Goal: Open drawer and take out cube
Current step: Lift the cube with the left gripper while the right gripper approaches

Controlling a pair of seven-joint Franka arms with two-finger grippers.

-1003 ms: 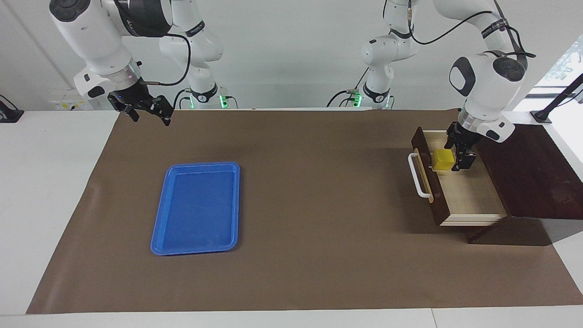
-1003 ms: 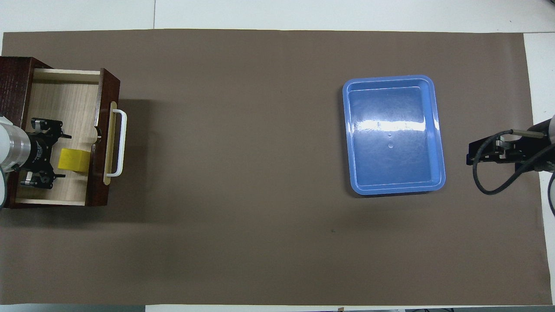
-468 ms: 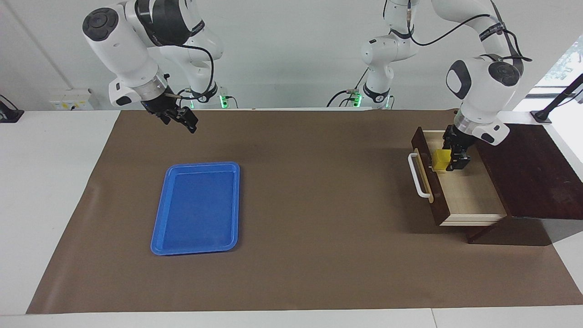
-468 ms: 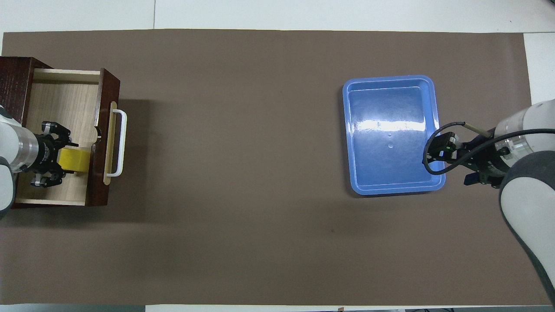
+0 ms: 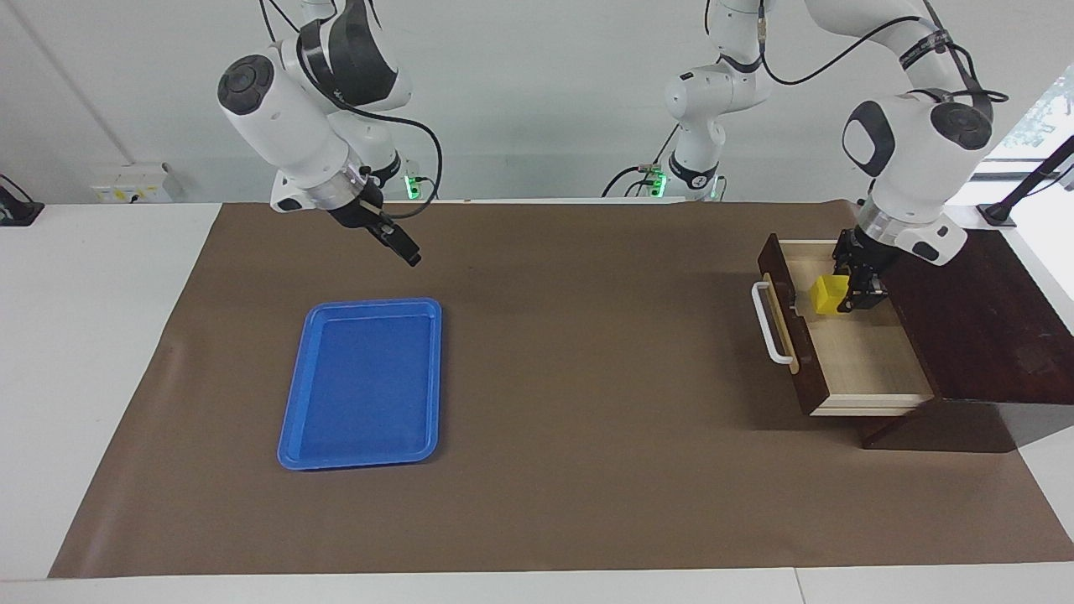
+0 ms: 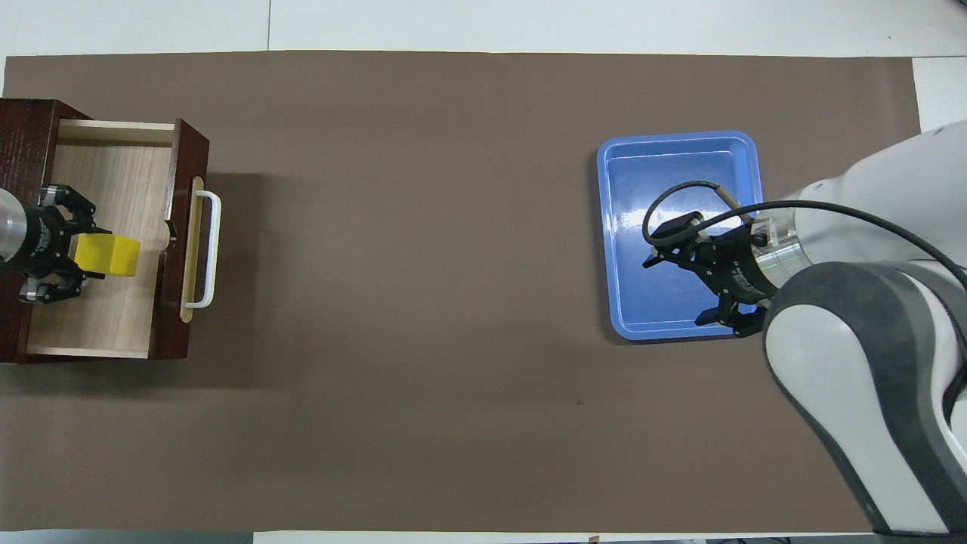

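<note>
Facing view: cube [image 5: 826, 294] in left hand [image 5: 849, 295].

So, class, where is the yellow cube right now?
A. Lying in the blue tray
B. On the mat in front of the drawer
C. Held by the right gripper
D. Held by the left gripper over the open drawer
D: the left gripper is shut on the cube, over the open drawer.
</note>
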